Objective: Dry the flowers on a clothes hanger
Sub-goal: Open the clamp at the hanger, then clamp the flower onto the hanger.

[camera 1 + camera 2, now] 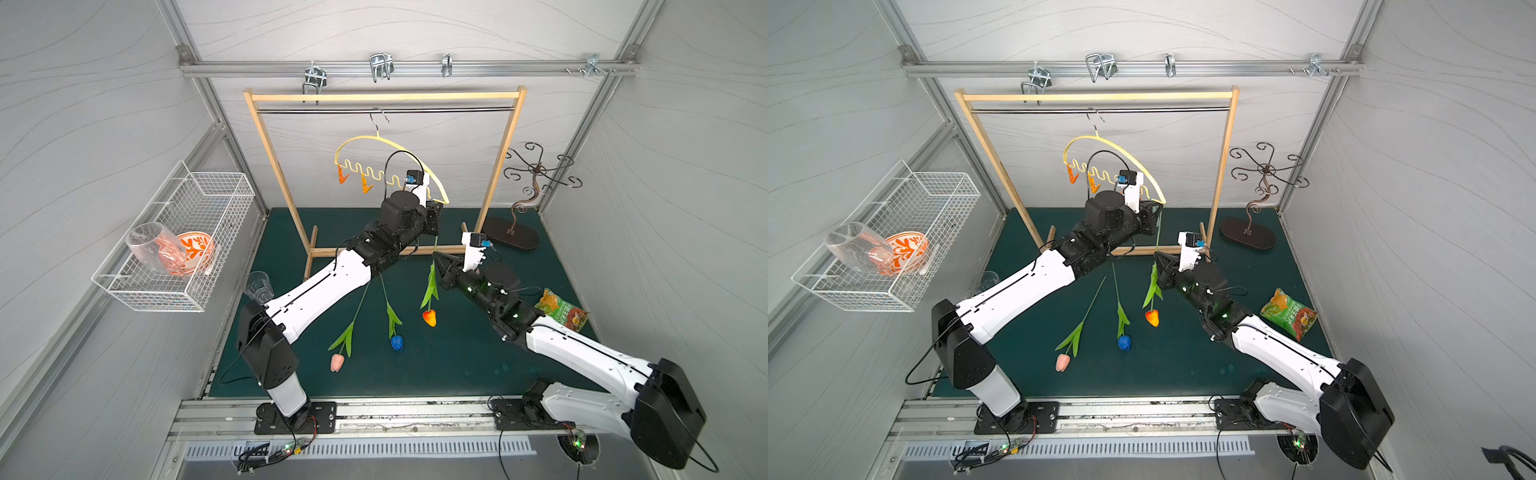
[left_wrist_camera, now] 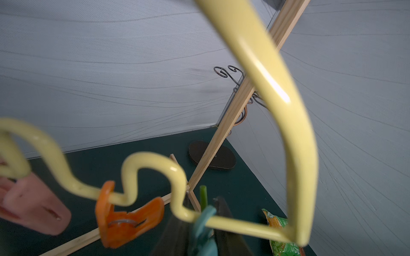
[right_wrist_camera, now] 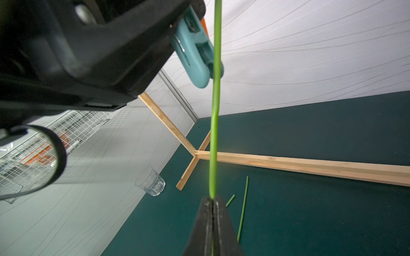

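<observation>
Two grips: left pincer (image 2: pixel 199 230) squeezes the yellow arched hanger's (image 2: pixel 288 110) teal plastic clothespin (image 3: pixel 195 55); right pincer (image 3: pixel 213 212) clamps the orange tulip's (image 1: pixel 429 318) green stem (image 3: pixel 214 133). I'd seat it deep before release.

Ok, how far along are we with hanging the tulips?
Done: no tulip hangs on its own yet. In hand: the right gripper is shut on the orange tulip by its stem, head down. The stem's top end is at the teal clothespin on the yellow hanger. The left gripper pinches that pin; whether the stem is clipped I cannot tell. Left: the pink tulip and blue tulip lie on the green mat.
</observation>
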Robot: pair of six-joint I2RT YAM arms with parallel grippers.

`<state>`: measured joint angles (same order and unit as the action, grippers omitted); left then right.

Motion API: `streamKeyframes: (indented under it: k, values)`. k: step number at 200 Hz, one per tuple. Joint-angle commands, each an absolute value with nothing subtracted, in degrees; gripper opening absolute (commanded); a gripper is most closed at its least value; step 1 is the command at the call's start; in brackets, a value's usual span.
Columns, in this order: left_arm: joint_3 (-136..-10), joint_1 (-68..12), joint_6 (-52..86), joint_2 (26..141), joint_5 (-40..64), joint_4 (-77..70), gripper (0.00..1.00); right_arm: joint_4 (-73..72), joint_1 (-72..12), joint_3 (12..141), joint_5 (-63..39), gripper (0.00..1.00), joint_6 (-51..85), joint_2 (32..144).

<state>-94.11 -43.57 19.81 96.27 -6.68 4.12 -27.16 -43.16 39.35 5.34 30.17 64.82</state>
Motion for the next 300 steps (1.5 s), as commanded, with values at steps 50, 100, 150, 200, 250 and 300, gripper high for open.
streamKeyframes:
  k: [50,100,150,200,250,300]
  values:
    - [-96.2,-43.77,21.0,96.14,-6.95,1.6,0.21,-30.72,-44.89,41.46,5.05,0.0,30.08,65.46]
    - [-95.19,-43.76,21.21,95.72,-6.7,0.7,0.21,-30.24,-44.99,42.89,3.17,0.0,29.01,66.66]
    - [-94.49,-43.77,20.83,95.92,-6.31,0.89,0.21,-27.73,-44.93,44.89,-0.47,0.0,27.3,67.18]
    - [-94.13,-43.74,20.74,95.72,-6.33,0.92,0.21,-26.66,-44.8,45.18,-0.47,0.0,27.17,67.21]
    - [-93.31,-43.68,20.61,95.19,-6.82,0.85,0.32,-25.28,-44.31,45.0,0.47,0.0,27.54,66.67]
    - [-92.82,-43.76,20.13,94.39,-7.15,0.75,0.4,-25.05,-44.11,45.56,0.12,0.0,27.7,66.5]
